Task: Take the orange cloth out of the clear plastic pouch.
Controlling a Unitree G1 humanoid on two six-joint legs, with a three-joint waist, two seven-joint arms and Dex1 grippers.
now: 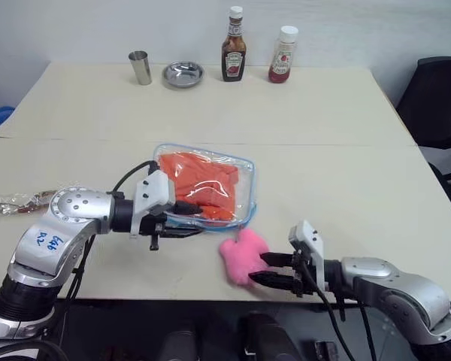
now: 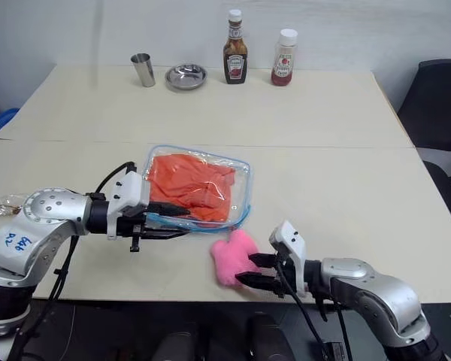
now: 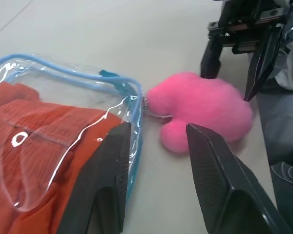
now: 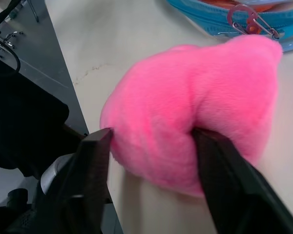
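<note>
Your clear plastic pouch (image 1: 204, 186) lies flat near the middle of the table (image 1: 338, 188), its long axis running across you and slightly tilted, the right-hand end sitting a touch nearer you than the left. The orange cloth (image 1: 198, 183) is inside it, spread over most of the pouch. Your left gripper (image 1: 182, 219) reaches in from the left, pointing to the right along the pouch's near edge; in the left wrist view one finger (image 3: 105, 183) lies over the pouch's near corner and the other (image 3: 224, 180) sits clear of it, jaws part open, nothing pinched that you can see. Just beside that corner sits the pink plush toy (image 1: 242, 256), hooked to the pouch's blue trim by a small clip (image 4: 248, 19). Your right gripper (image 1: 274, 269) comes in from the right with its fingers part closed on the near part of the toy, touching the plush.
</note>
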